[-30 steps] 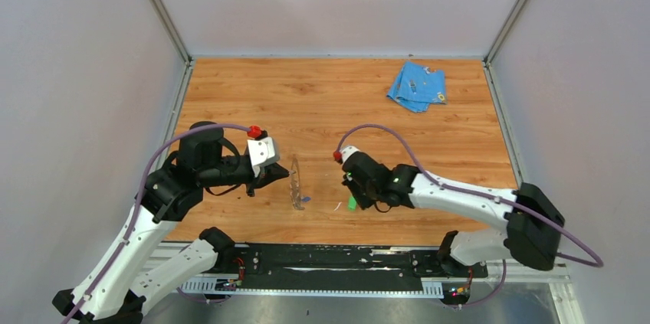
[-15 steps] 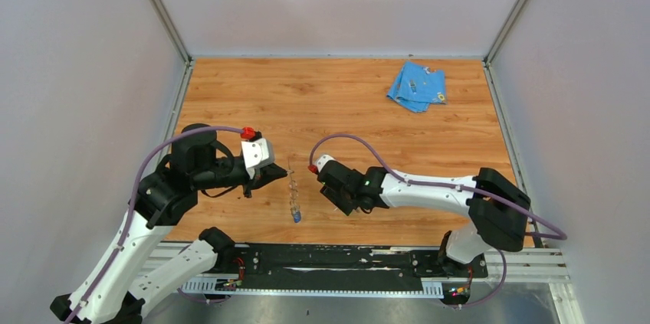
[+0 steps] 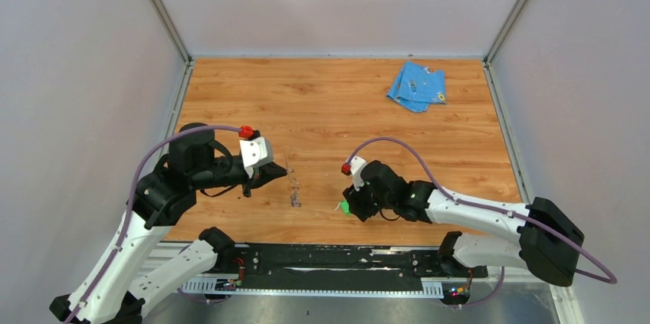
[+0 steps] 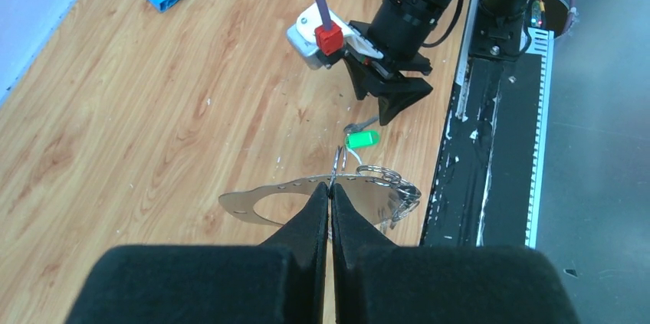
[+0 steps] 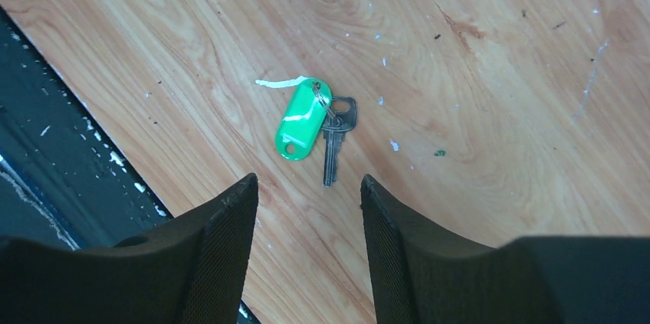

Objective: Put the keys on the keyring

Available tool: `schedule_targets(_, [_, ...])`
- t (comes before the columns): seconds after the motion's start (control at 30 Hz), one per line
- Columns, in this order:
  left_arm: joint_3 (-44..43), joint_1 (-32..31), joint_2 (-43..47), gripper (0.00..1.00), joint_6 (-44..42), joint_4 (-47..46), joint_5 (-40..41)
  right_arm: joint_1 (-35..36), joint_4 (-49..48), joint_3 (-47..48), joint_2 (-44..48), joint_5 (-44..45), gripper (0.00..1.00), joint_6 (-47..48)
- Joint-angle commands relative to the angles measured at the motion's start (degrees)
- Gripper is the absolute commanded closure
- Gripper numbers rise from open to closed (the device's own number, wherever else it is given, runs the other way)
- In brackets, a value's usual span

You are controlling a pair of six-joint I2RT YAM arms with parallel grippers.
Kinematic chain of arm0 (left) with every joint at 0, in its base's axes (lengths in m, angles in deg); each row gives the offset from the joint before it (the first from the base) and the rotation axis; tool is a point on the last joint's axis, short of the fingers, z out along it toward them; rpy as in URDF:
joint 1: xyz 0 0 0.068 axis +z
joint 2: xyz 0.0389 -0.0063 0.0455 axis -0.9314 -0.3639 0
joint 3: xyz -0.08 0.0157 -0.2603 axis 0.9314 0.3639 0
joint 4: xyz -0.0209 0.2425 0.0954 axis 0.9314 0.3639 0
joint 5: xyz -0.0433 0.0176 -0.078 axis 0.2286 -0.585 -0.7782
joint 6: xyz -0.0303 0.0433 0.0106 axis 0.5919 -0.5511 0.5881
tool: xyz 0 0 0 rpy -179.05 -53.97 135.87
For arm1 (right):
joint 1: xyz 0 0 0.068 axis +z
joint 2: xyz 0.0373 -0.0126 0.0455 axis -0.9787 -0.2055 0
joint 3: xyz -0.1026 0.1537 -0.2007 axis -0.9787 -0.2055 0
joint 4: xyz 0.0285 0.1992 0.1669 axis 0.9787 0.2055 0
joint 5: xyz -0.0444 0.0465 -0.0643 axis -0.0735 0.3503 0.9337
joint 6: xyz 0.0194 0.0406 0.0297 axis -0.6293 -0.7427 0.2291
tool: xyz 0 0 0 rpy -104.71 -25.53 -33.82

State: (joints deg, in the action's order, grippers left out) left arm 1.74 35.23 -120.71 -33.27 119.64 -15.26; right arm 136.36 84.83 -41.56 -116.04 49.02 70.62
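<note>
A green-tagged key (image 5: 304, 125) lies flat on the wood with its metal blade (image 5: 331, 157) beside the tag. My right gripper (image 5: 306, 183) hovers just above it, open, nothing between its fingers. In the top view that key (image 3: 346, 207) sits at the right gripper's (image 3: 351, 203) tips. My left gripper (image 4: 331, 188) is shut on the keyring (image 4: 337, 165), a thin metal loop held edge-on above the table. A flat holed metal plate (image 4: 253, 201) and small wire rings (image 4: 387, 180) hang from it. From above, the keyring (image 3: 293, 190) shows just right of the left gripper (image 3: 282, 177).
A light-blue cloth (image 3: 416, 85) lies folded at the back right of the table. The black rail (image 3: 329, 259) runs along the near edge, close to the green key. Grey walls enclose the left, back and right sides.
The right arm swung left toward the keyring, then back right. Its jaws went from shut to open. The green key now lies on the wood. The left arm barely moved.
</note>
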Motion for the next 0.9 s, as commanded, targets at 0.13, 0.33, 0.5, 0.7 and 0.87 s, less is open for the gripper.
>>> schedule_targets(0.13, [-1.7, 0.4, -0.5, 1.0, 1.8, -0.8, -1.1, -8.8, -12.8, -5.4, 2.7, -8.3, 0.47, 3.0])
schedule_targets(0.33, [-1.7, 0.4, -0.7, 1.0, 2.6, -0.8, -1.2, -16.9, -22.7, -9.1, -2.2, -23.0, 0.52, 1.0])
schedule_targets(0.5, [-1.9, 0.4, -0.8, 1.0, 2.8, -0.7, -1.0, -16.9, -29.2, -12.4, -4.2, -23.8, 0.54, 1.8])
schedule_targets(0.7, [-1.7, 0.4, -0.9, 1.0, 3.4, -0.8, -1.1, -16.8, -33.5, -13.5, -8.1, -22.8, 0.5, 2.6])
schedule_targets(0.87, [-1.9, 0.4, -1.0, 1.0, 3.5, -0.8, -1.0, -16.9, -37.8, -14.1, -11.2, -23.8, 0.49, 3.6])
